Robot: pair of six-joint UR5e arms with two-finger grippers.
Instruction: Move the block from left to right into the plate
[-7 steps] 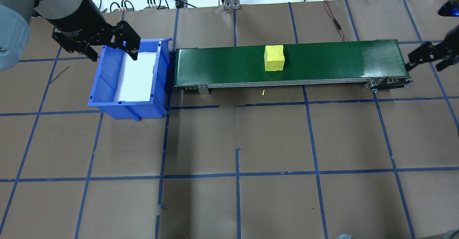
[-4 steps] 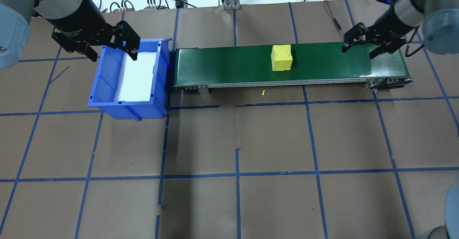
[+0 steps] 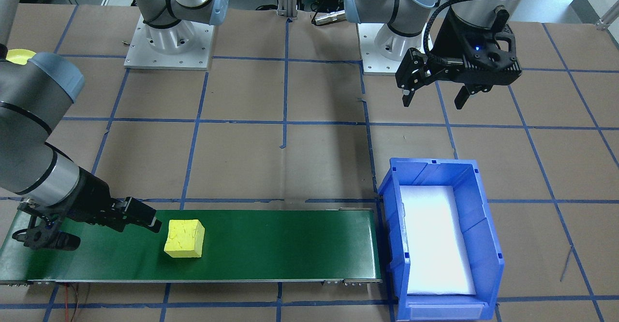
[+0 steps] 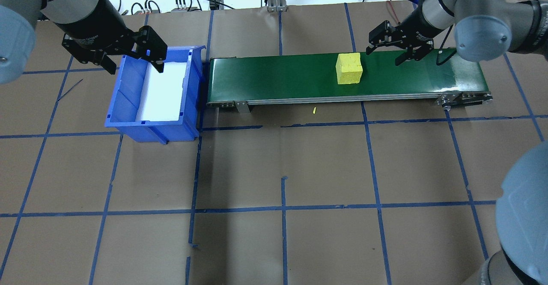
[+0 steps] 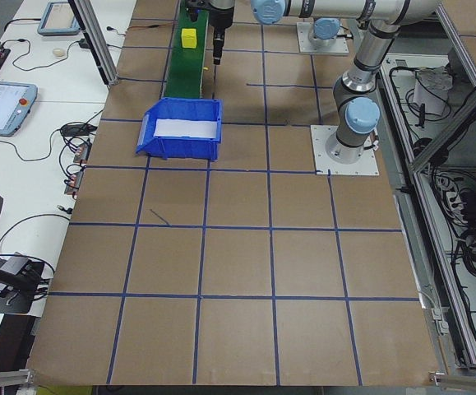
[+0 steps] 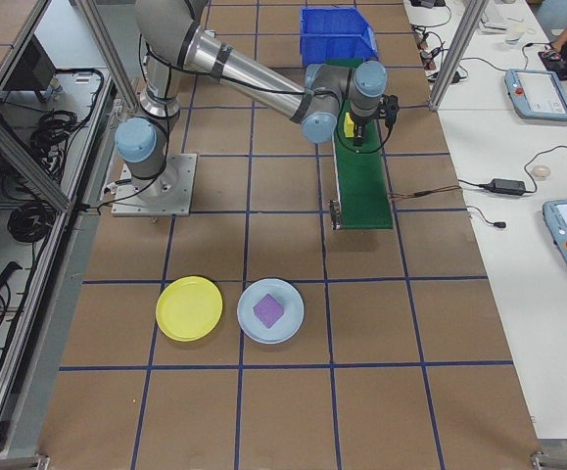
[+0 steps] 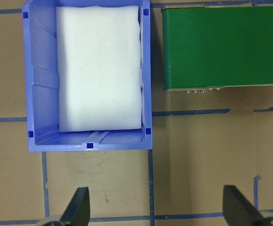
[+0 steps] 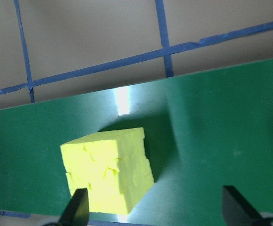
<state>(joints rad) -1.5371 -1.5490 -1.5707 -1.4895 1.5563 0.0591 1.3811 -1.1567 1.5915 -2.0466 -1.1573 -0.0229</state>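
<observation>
Our right gripper (image 4: 387, 47) is open, with its two fingers spread wide and nothing between them. It hangs just over the far edge of the green belt (image 4: 278, 79). The yellow block (image 4: 349, 68) sits on the belt, near the gripper but not touching it. In the overhead view the block lies a little to the left of our right gripper and a bit closer to us. In the right wrist view the block (image 8: 109, 169) shows low and toward the left finger, not in the middle of the gap. So we think the gripper has to slide over until the block sits between both fingers, then go down and squeeze. The block looks about as wide as it is long, so it has no long side to line up with.

Our left gripper (image 4: 130, 54) is open too and holds nothing. It hovers over the back corner of the blue bin (image 4: 128, 101), well apart from the block. The right arm is much nearer, so we think it should take the block.

The plates are far off. In the right side view we see a yellow plate (image 6: 190, 307) and a light blue plate (image 6: 288, 294) with a purple block (image 6: 268, 310) on it.
</observation>
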